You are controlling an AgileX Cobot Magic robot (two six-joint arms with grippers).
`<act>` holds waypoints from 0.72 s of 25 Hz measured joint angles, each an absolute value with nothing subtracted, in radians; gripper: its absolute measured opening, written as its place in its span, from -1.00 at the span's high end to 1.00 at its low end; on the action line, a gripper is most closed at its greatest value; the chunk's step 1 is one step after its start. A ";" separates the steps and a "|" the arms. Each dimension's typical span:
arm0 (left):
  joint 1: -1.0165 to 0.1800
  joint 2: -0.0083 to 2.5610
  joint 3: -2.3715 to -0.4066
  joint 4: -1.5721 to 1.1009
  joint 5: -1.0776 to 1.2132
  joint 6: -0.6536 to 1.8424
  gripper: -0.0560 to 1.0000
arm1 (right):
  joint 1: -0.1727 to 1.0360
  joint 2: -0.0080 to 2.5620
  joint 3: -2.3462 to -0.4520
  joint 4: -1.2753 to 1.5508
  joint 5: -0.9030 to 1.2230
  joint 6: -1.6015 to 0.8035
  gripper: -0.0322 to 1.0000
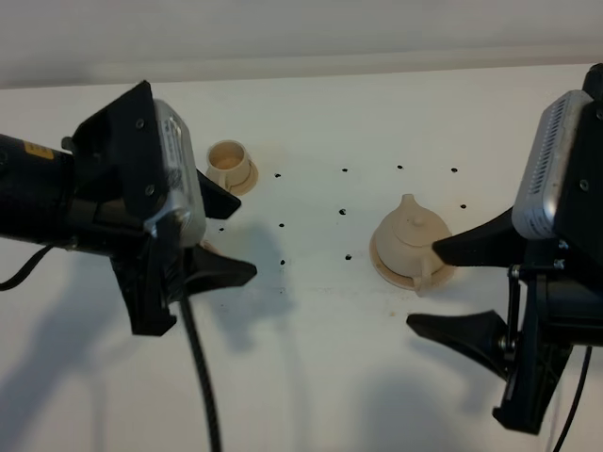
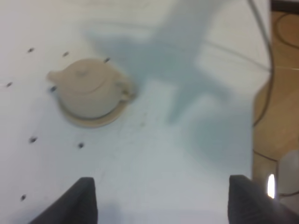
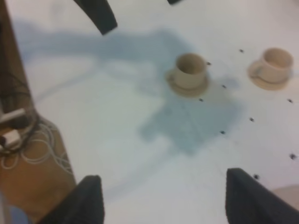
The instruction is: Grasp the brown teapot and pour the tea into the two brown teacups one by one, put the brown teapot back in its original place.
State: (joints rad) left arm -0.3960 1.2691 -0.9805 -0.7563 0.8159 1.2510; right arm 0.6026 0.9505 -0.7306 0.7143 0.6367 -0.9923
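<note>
Jaws gape on left gripper [image 1: 245, 235] and right gripper [image 1: 424, 287]; a skewed close could tip the teapot [image 1: 410, 235] beside the right one.

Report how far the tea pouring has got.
Done: nothing visible; the teapot sits on its saucer, and no tea shows in one cup or the other cup. In hand: nothing; left pincer and right pincer hang open, empty. Left: grasp the teapot, fill both cups, set it back.
</note>
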 joint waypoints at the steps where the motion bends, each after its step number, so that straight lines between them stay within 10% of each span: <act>1: -0.396 1.269 -0.982 -0.749 0.801 1.230 -0.18 | 0.603 0.950 -0.731 0.688 0.620 -0.955 -0.11; 18: -0.102 1.314 -1.144 -0.568 0.696 0.908 -0.17 | 0.346 1.028 -0.800 0.459 0.567 -0.605 -0.03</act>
State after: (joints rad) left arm -0.1019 1.3144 -1.1444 -0.5684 0.6956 0.9080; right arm 0.3465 1.0282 -0.7995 0.4593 0.5671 -0.6054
